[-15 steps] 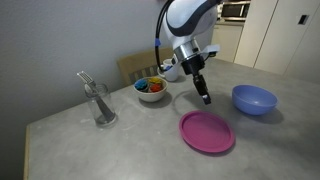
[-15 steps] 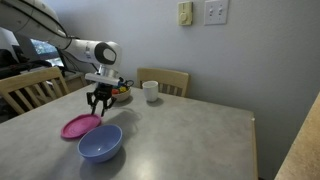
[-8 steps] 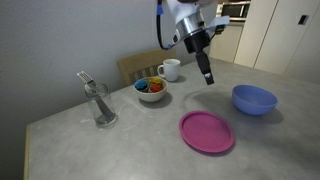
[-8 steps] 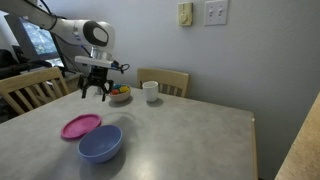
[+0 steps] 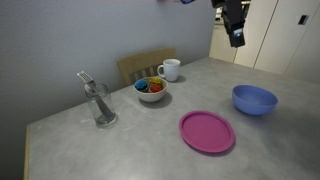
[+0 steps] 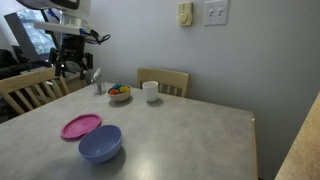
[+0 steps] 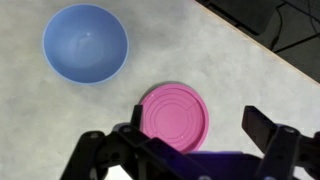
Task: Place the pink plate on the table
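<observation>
High above the table (image 5: 130, 140), fingers (image 7: 272, 135) pointing straight down, spread wide and empty, pink plate (image 7: 173, 116) flat beneath them

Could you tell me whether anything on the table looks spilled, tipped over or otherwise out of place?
Nothing stands out. The pink plate lies flat on the table beside the upright blue bowl, apart from it. The glass, mug and small bowl stand upright, with no spill visible.

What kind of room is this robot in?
Probably a home dining or kitchen area: a wooden chair at a grey table, light switches on the wall, and a white mug.
</observation>
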You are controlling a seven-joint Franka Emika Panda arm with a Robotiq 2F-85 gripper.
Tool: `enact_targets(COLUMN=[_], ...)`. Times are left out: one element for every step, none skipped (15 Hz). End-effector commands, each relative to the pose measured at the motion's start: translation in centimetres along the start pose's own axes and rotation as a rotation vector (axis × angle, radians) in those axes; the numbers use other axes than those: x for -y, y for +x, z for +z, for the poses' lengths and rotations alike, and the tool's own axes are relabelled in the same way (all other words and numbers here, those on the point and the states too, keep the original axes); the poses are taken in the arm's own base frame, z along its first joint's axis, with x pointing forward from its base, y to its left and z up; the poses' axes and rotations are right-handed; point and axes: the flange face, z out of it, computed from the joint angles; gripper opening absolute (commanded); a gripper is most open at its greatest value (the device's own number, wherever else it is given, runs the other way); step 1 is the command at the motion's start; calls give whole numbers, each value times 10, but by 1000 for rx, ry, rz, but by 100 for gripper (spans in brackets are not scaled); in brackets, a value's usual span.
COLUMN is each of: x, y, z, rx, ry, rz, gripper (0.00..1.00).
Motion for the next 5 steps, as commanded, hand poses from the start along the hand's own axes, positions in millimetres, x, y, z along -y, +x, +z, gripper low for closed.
enact_targets(x=[7,8,9,10,9], y=[-36,-18,-25,-29,-31], z=[-6,-9,-11,-13,-12], rx=[-57,-28,-40,-46,-46], ry=[85,40,58,65,68], rz=[32,13,20,24,27], gripper=[100,100,100,100,100])
